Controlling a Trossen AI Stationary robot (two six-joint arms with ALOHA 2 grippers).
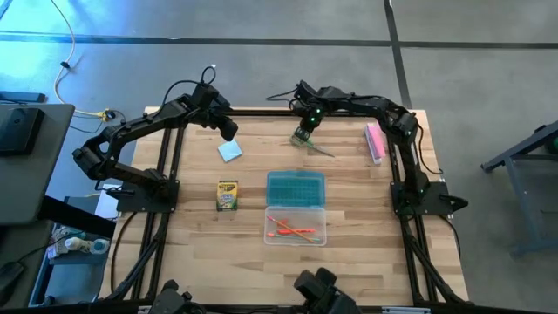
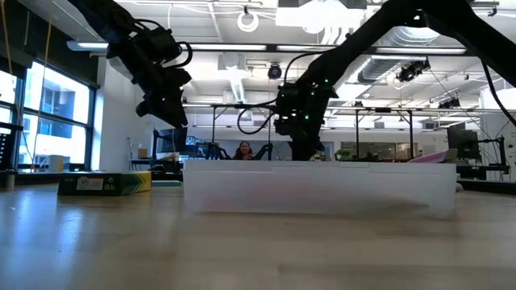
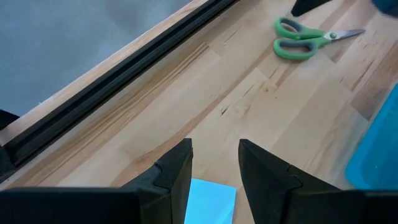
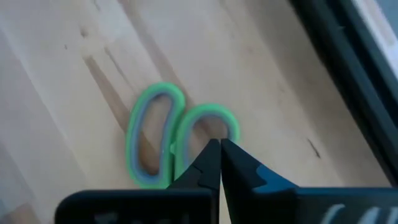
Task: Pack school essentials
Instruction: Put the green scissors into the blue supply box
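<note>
Scissors (image 1: 317, 146) lie flat on the table (image 1: 366, 218), just beyond the case (image 1: 296, 208). Right gripper (image 4: 219, 163) over their green handles, fingers closed together, nothing clamped. Left gripper (image 3: 214, 171) above the blue pad (image 1: 230, 151), left of the scissors, fingers slightly parted, empty. Crayon box (image 1: 227, 194) left of the case.

Evenly lit from overhead; soft shadows on the table (image 1: 349, 253); bright ceiling lights (image 2: 339, 20) glaring; blurred clear case (image 2: 318, 187) up close
</note>
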